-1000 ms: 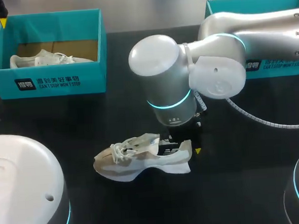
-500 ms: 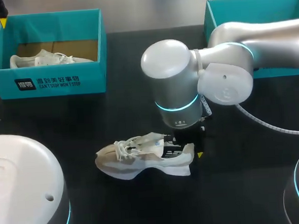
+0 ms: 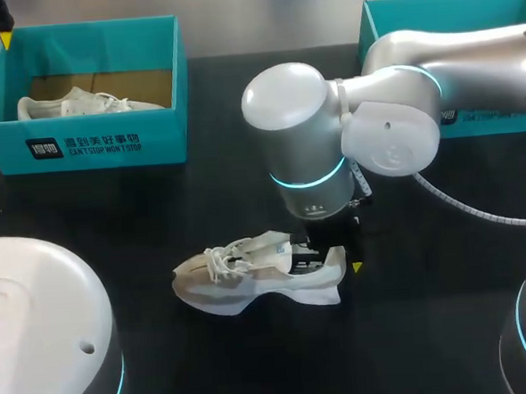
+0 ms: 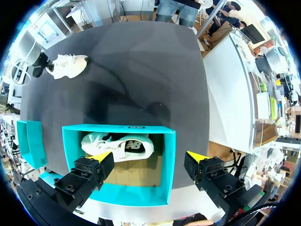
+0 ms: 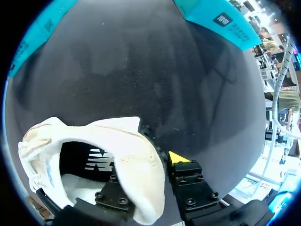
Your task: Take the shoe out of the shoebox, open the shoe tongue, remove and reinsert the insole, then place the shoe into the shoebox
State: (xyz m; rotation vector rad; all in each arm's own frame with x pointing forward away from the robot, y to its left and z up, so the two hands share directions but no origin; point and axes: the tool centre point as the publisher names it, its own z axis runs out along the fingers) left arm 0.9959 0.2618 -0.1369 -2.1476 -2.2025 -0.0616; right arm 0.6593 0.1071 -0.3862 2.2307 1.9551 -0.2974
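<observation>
Here the right arm is coming in bent at the elbow, its wrist pointing straight down at the table [image 3: 157, 212]. The right gripper [image 5: 146, 174] is pinching the heel wall of the shoe [image 5: 94, 136], one finger sitting inside the opening and the other pressing on the outside. The shoe is resting on the table directly under the gripper, its toe pointing away from the fingers. The left gripper [image 4: 150, 162] is hanging high with its fingers spread wide, holding nothing. Below it the teal shoebox [image 4: 122, 195] is standing open, a second shoe [image 4: 122, 146] lying inside.
</observation>
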